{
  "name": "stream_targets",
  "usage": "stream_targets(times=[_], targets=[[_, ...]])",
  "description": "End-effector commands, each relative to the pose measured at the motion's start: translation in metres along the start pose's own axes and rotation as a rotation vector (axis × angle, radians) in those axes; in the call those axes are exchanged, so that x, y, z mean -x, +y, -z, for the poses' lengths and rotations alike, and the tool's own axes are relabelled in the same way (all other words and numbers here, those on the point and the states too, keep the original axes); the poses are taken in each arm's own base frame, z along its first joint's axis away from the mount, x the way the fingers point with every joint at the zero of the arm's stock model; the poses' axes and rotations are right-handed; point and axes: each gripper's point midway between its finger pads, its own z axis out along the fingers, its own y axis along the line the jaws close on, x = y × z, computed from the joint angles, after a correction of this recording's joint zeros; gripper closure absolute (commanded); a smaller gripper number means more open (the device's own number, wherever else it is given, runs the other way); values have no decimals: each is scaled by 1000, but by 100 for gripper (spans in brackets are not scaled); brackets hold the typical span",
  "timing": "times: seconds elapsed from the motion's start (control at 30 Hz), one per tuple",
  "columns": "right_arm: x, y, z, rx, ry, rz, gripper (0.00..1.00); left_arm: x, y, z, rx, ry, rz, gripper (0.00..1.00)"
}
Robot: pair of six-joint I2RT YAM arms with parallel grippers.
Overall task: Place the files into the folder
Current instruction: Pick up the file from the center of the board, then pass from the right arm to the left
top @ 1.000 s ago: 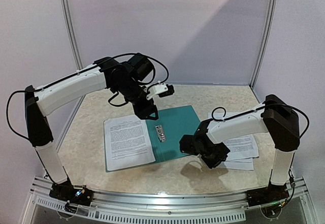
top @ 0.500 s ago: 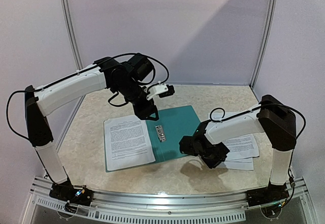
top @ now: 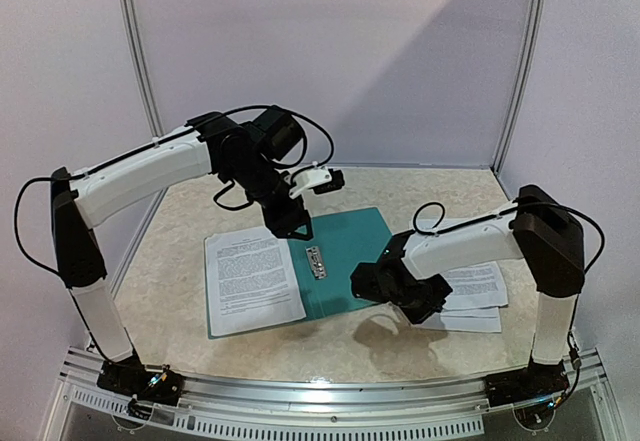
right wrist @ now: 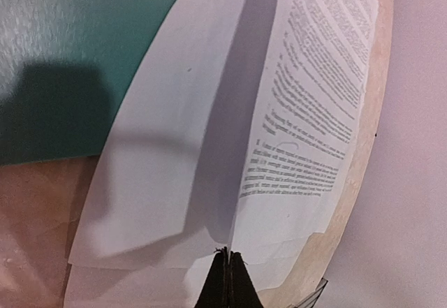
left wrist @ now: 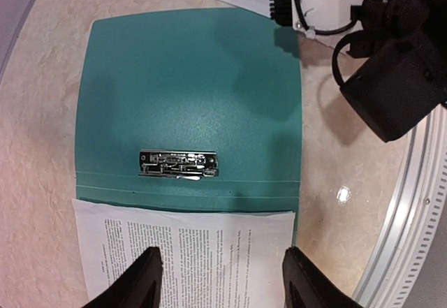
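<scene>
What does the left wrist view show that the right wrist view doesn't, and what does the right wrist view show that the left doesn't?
Left wrist only: the silver clip inside the open folder, a printed sheet lying on one cover, the left pincer open above it, and the right arm. Right wrist only: the right pincer shut on the edge of a bowed sheet. Both: the teal folder, white printed paper and the beige table.
</scene>
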Motion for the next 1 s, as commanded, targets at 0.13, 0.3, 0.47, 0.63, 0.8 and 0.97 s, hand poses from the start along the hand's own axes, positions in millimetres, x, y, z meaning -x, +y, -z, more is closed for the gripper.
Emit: stream_targets(times=[0.13,0.3,0.47,0.63,0.8,0.97], targets=[[29,-20,45,169,-200,-222,100,35,1,-43,-111,-119,234,23],[26,-13,51,249,-219,-259,100,66,-5,-102,-299,-155,522,14],[25,4,58,377,-247,-329,100,86,-25,-153,-461,-119,679,1],[25,19,62,499,-269,-364,100,88,-36,-190,-548,-86,773,0],[28,30,66,556,-271,-354,100,95,-43,-206,-608,-95,787,3],[33,44,73,620,-277,-319,100,100,-47,-214,-611,-96,783,3]])
